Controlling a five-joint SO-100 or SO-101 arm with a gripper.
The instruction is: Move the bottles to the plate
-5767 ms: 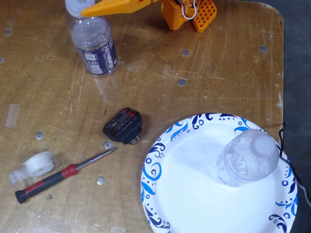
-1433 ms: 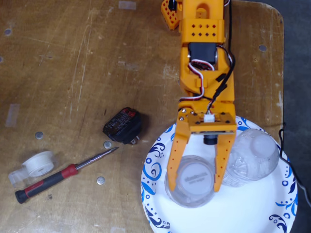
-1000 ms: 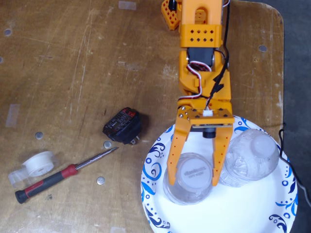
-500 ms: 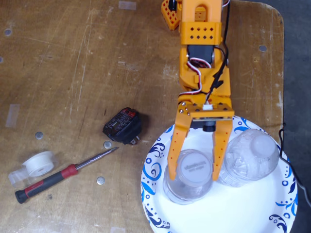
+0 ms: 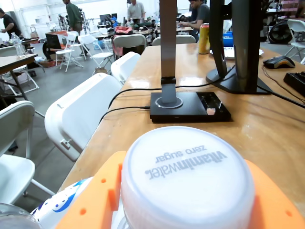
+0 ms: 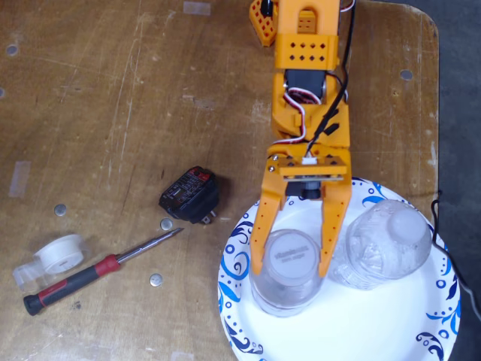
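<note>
Claw (image 6: 291, 263) has eased back slightly, fingers bracketing the labelled bottle (image 6: 290, 272); grip uncertain. Both bottles stand on plate (image 6: 248, 331); release remains.

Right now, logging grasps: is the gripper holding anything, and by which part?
The gripper holds a bottle standing on the plate, jaws on either side, just below its cap.
</note>
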